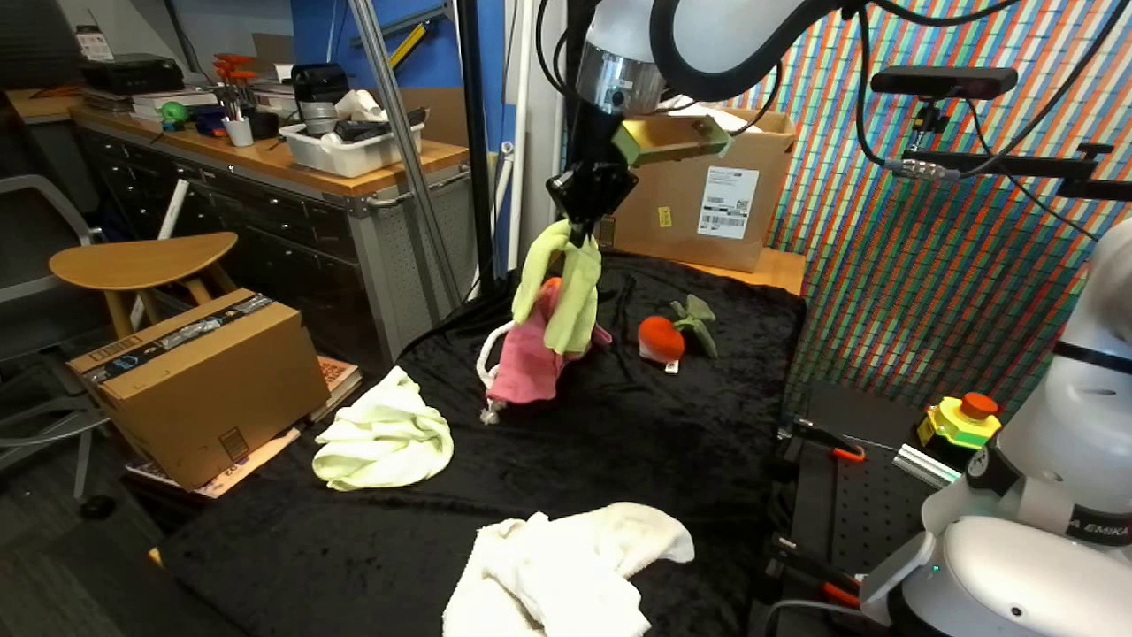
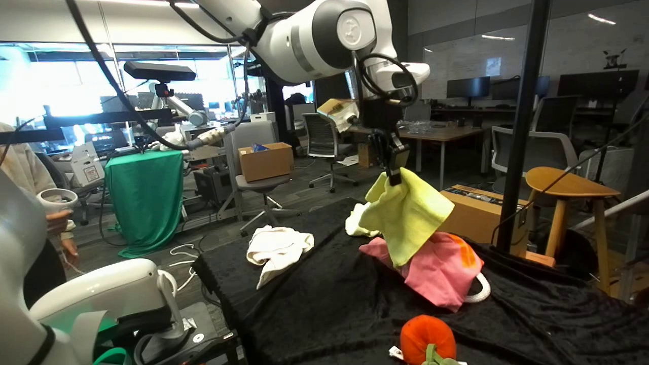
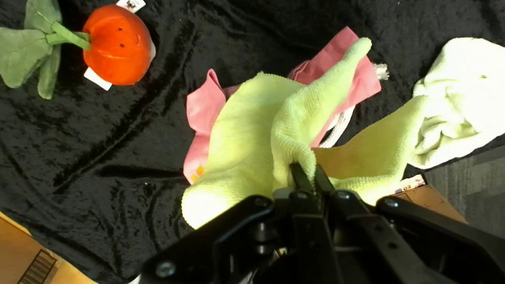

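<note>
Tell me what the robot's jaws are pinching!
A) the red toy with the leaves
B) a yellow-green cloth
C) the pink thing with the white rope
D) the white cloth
B, because the jaws stand closed on a fold of the yellow-green cloth, which hangs down from them in both exterior views, while the pink thing lies below.

3 clths [image 1: 575, 301], 1 bag [image 1: 528, 367], 1 plush [image 1: 661, 339]
</note>
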Robot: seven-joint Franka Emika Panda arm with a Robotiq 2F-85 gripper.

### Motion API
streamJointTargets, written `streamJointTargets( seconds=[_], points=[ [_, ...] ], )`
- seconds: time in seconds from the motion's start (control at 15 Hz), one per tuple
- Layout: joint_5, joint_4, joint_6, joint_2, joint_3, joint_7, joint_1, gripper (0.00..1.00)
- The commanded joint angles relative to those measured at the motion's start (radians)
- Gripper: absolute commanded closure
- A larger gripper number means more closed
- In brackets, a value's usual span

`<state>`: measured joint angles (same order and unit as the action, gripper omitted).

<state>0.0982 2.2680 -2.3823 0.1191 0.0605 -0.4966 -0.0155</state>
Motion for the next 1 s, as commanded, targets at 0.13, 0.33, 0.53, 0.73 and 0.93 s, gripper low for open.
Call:
streamJointTargets(
  seconds=[0.13, 0.33, 0.53, 0.73, 0.93],
  points=[
    [0.048, -0.115, 0.022, -0.120, 0.003, -0.023, 0.005, 0.98],
    [0.070, -0.164, 0.042, -0.212, -0.015, -0.030, -0.001, 0.98],
    [0.090, -0.215, 0.068, -0.304, -0.044, -0.045, -0.012, 0.98],
    [0.108, -0.286, 0.114, -0.406, -0.085, -0.091, -0.025, 0.98],
    [0.102, -0.352, 0.163, -0.488, -0.118, -0.121, -0.041, 0.98]
  ],
)
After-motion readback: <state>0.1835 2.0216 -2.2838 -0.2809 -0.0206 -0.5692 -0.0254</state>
